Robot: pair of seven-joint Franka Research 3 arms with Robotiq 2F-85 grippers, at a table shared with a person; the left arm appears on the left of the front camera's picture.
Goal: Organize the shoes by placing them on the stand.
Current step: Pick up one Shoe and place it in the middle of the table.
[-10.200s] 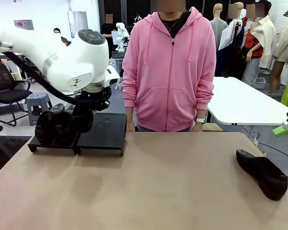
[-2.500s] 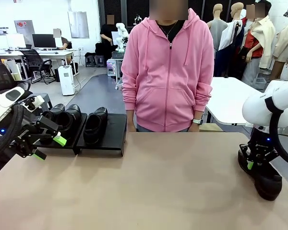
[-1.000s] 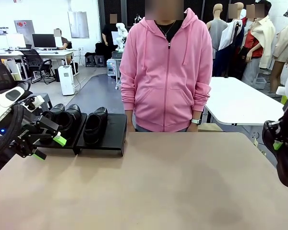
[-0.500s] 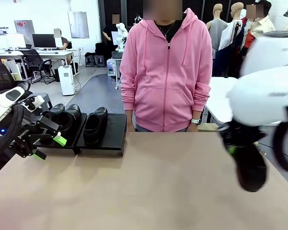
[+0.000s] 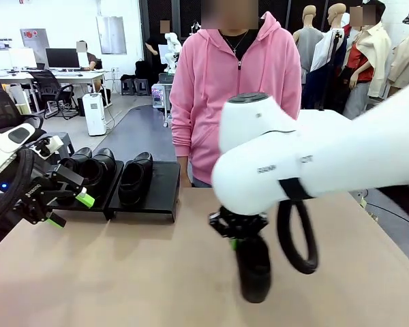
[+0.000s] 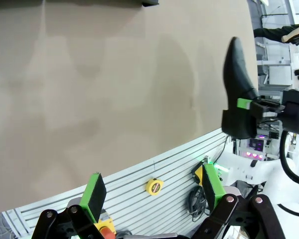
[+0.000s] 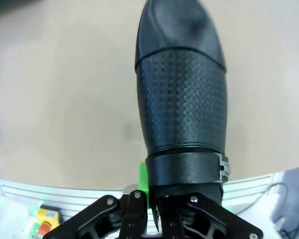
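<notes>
Right hand (image 5: 240,240) has swung left to mid-bench (image 5: 123,272), clenched on fourth shoe (image 5: 253,267), toe pointing to the far side. Left hand (image 5: 67,208) released, near stand (image 5: 153,194) carrying three shoes (image 5: 135,178).

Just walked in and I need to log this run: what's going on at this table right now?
The robot is putting black shoes on a low black stand at the table's far left. Three shoes already sit there. The right gripper is shut on the fourth shoe, carrying it above the middle of the table. The left gripper hangs open near the stand, holding nothing. A person in a pink hoodie stands at the far side, watching.
</notes>
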